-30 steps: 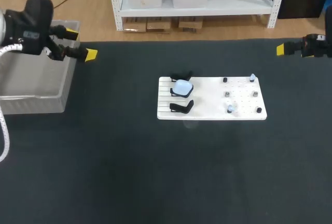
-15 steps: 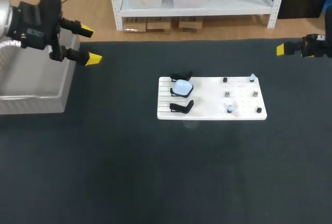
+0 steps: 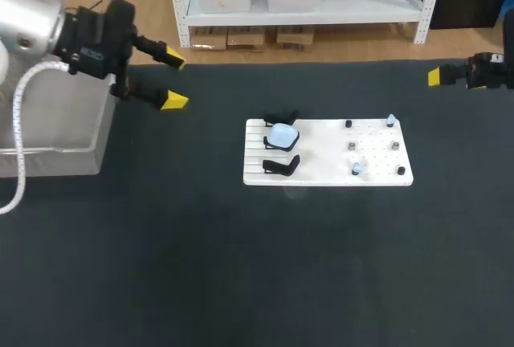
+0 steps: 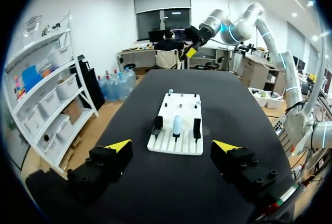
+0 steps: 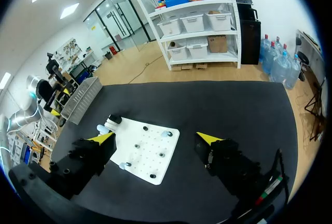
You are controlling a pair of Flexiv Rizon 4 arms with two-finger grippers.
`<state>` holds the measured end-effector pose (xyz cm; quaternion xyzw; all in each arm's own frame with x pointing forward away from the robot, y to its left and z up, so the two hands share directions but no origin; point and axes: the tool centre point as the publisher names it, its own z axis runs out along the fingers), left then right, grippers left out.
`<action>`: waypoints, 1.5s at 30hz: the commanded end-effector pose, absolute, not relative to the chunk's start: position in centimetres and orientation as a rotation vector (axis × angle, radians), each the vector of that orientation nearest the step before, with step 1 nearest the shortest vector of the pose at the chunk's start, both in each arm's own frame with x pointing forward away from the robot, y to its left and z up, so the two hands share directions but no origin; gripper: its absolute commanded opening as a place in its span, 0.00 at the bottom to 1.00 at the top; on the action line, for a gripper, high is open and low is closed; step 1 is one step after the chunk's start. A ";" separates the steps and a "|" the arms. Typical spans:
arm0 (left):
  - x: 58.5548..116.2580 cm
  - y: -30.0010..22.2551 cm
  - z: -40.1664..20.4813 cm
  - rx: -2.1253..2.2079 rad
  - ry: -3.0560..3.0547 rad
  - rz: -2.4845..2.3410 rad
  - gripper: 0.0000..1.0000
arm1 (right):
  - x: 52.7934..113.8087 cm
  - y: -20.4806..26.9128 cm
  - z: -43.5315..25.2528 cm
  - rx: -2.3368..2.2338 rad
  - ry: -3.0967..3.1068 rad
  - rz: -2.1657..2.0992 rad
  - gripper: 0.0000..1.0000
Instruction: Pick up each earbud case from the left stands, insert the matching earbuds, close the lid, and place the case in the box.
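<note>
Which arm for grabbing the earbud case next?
Left. The left end effector is open and faces the stand end of the white board, where the earbud case sits; the right end effector is at the table edge, past the pegs.

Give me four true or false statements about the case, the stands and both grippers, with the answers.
1. The left gripper holds the case. False: it is open and empty, and the case sits on the middle stand.
2. The stands on either side of the case are empty. True.
3. The right gripper is open. True.
4. The left gripper hangs over the board. False: it is between the box and the board.
</note>
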<state>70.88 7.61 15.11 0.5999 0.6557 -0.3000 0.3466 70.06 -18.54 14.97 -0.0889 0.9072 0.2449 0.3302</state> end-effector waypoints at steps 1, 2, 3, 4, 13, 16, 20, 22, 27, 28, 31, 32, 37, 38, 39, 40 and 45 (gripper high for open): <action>71.7 6.3 13.9 1.595 1.685 -0.849 1.00 | 70.0 -18.6 15.0 -0.234 2.373 0.641 1.00; 71.6 6.1 13.7 1.593 1.677 -0.852 1.00 | 70.0 -18.6 15.0 -0.234 2.373 0.641 1.00; 71.6 5.8 13.5 1.591 1.669 -0.861 1.00 | 70.0 -18.6 15.0 -0.234 2.373 0.641 1.00; 71.6 5.5 13.2 1.586 1.667 -0.870 1.00 | 70.0 -18.6 15.0 -0.234 2.373 0.641 1.00; 71.4 3.5 11.3 1.580 1.619 -0.874 1.00 | 70.0 -18.6 15.0 -0.234 2.373 0.641 1.00; 71.1 2.8 10.8 1.591 1.603 -0.871 1.00 | 70.0 -18.6 15.0 -0.234 2.373 0.641 1.00; 70.7 2.0 9.9 1.609 1.588 -0.877 1.00 | 70.0 -18.6 15.0 -0.234 2.373 0.641 1.00; 70.6 1.6 9.4 1.619 1.581 -0.882 1.00 | 70.0 -18.6 15.0 -0.234 2.373 0.641 1.00; 70.8 0.5 8.5 1.611 1.580 -0.929 1.00 | 70.0 -18.6 15.0 -0.234 2.373 0.641 1.00; 70.9 0.2 8.3 1.607 1.581 -0.933 1.00 | 70.0 -18.6 15.0 -0.234 2.373 0.641 1.00; 71.2 -0.3 7.7 1.590 1.585 -0.942 1.00 | 70.0 -18.6 15.0 -0.234 2.373 0.641 1.00; 71.2 -0.4 7.5 1.586 1.584 -0.936 1.00 | 70.0 -18.6 15.0 -0.234 2.373 0.641 1.00; 71.2 -0.9 6.3 1.561 1.591 -0.936 1.00 | 70.0 -18.6 15.0 -0.234 2.373 0.641 1.00; 71.1 -1.0 6.1 1.562 1.590 -0.936 1.00 | 70.0 -18.6 15.0 -0.234 2.373 0.641 1.00; 71.1 -1.1 5.9 1.561 1.590 -0.936 1.00 | 70.0 -18.6 15.0 -0.234 2.373 0.641 1.00; 71.2 -1.2 5.7 1.556 1.590 -0.938 1.00 | 70.0 -18.6 15.0 -0.234 2.373 0.641 1.00; 71.5 -1.8 5.3 1.531 1.579 -0.933 1.00 | 70.0 -18.6 15.0 -0.234 2.373 0.641 1.00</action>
